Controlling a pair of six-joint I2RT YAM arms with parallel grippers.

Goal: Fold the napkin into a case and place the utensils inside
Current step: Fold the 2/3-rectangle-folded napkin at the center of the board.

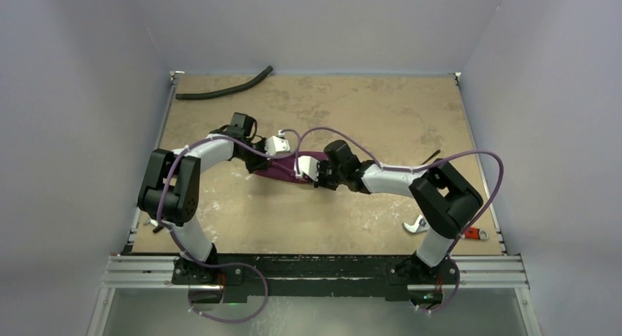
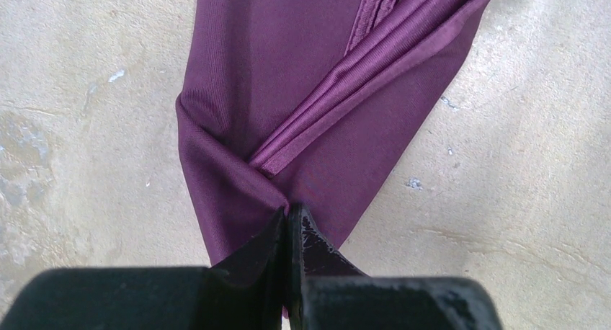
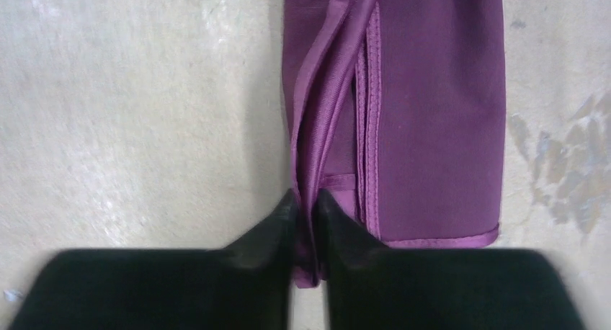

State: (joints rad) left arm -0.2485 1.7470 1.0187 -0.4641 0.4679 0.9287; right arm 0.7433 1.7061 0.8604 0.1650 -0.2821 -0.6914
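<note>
Centre of the table [image 1: 396, 116]: left gripper [image 2: 288, 216] and right gripper [image 3: 306, 204] each pinch shut on opposite ends of the narrow-folded napkin [image 1: 276, 172] — thin, limp, slippery cloth, likely best held by its hems.

A tan desk [image 1: 381, 108] w/ pale mottled stains is being viewed from above. A plum-purple napkin [image 1: 279, 172] is approx. at the desk's centre, folded into a narrow strip and lying flat on the surface. A black hose [image 1: 224, 91] is lying at the far-left corner, well apart from the cloth. A red-handled tool [image 1: 416, 224] is lying nr the near-right edge. A thin dark sliver [image 1: 432, 157] is lying by the right edge, too small to be identified.
</note>
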